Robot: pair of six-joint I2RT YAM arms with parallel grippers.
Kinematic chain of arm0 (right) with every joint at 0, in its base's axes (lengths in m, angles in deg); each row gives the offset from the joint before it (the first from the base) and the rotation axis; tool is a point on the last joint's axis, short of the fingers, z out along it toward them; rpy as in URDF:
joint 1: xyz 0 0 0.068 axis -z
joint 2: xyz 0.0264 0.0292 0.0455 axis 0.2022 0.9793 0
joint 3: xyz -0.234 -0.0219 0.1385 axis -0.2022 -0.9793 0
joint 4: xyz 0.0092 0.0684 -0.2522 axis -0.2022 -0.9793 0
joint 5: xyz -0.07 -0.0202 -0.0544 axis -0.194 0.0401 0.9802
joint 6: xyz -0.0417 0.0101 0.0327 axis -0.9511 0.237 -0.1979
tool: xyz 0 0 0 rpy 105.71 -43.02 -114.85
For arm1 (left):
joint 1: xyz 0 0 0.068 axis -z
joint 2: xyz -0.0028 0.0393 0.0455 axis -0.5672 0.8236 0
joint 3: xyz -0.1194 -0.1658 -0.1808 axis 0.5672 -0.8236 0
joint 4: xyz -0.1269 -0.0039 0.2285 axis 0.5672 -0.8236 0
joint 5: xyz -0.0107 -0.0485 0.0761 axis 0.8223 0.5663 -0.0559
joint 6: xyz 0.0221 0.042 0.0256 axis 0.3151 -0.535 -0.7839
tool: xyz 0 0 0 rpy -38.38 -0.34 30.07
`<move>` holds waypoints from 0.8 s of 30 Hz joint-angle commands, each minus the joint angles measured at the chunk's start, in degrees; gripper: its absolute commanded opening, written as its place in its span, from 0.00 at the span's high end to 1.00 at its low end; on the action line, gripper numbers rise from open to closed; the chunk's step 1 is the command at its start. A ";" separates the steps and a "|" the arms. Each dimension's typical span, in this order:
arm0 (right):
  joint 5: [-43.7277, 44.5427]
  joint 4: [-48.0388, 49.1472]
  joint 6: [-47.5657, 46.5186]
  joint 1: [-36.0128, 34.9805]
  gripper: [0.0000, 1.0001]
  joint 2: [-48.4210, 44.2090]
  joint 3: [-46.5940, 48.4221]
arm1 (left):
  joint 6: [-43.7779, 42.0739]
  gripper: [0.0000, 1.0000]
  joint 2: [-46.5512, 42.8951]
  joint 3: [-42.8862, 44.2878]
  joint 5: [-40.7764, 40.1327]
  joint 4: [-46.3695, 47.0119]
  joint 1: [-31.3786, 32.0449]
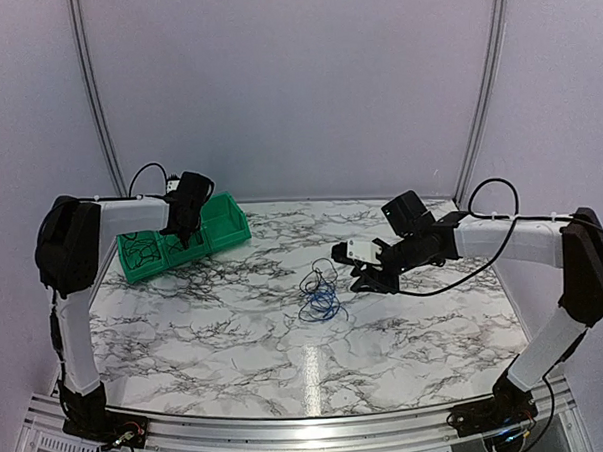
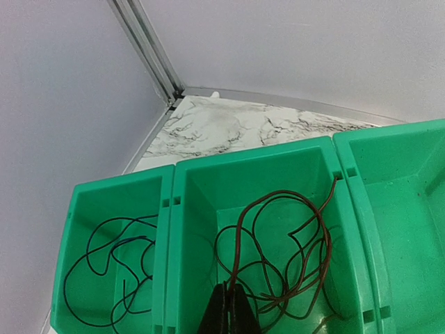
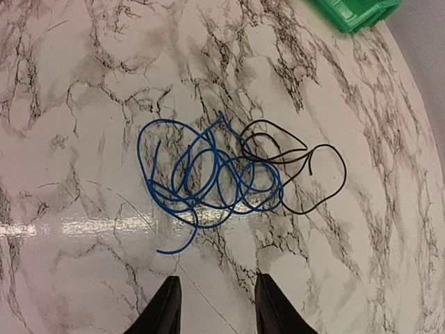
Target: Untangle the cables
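With the right claw (image 3: 214, 296) narrowly parted near the tangled blue and black cables (image 3: 224, 182) lying on the marble surface (image 3: 83, 104), both strands could be pinched together and the knot dragged tighter, while the left claw (image 2: 228, 309), shut over the green bin (image 2: 170, 243), cannot brace it.

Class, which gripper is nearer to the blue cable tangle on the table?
Right. The right gripper hovers open just beside the blue cable. The left gripper is far off, over the green bins.

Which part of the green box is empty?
Empty: the right-hand compartment in the left wrist view shows only bare green floor. The middle holds a brown wire, the left a dark-blue wire.
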 commanded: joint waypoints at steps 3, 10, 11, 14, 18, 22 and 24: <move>1.32 -0.55 -0.60 -0.83 0.63 0.73 0.55 | 1.72 1.00 1.03 0.56 8.80 -2.29 -2.28; 2.00 -0.55 -0.86 -1.21 0.63 1.00 0.55 | 2.82 0.65 -6.00 -3.81 13.94 -2.28 -2.91; 2.22 -0.41 -0.95 -1.30 0.63 1.09 0.55 | 2.91 0.63 -7.05 -4.58 13.66 -2.27 -2.92; 2.45 -0.55 -1.03 -1.45 0.63 1.36 0.55 | 3.10 0.60 -10.77 -7.05 13.24 -2.20 -2.90; 2.56 -0.46 -1.08 -1.75 0.63 1.67 0.55 | 3.87 0.59 -16.28 -9.89 13.37 -1.93 -2.78; 2.69 -0.01 -0.41 -1.89 0.63 2.00 0.63 | 3.14 0.57 -22.48 -11.40 15.45 -1.55 -1.73; 3.36 0.73 0.72 -1.80 0.63 2.11 0.77 | 1.11 0.57 -25.72 -12.06 16.64 -0.40 -0.11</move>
